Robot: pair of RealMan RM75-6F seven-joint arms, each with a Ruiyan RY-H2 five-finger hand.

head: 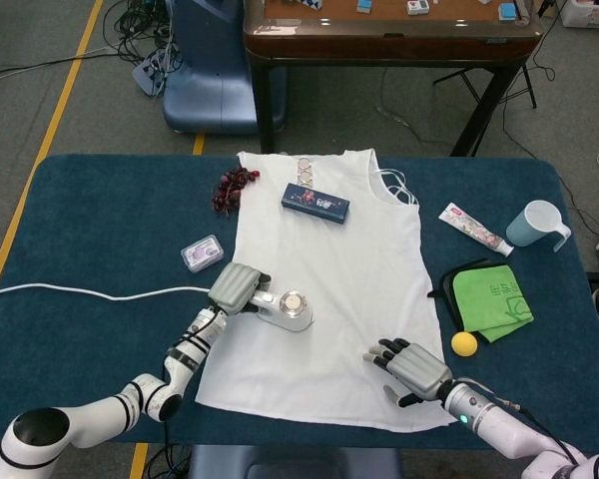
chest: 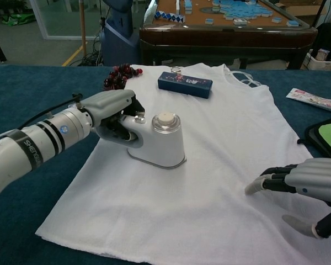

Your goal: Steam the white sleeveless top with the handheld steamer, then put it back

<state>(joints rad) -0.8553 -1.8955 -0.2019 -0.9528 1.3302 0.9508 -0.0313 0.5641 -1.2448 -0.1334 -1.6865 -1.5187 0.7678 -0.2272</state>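
Observation:
The white sleeveless top lies flat on the blue table, neck toward the far side. My left hand grips the handle of the white handheld steamer, which stands on the top's left half. Its white cord trails left across the table. My right hand rests on the top's lower right part with its fingers spread and nothing in it.
A dark blue box lies on the top near the neck, dark red beads beside its left shoulder. A small clear case, a tube, a blue cup, a green cloth and a yellow ball lie around.

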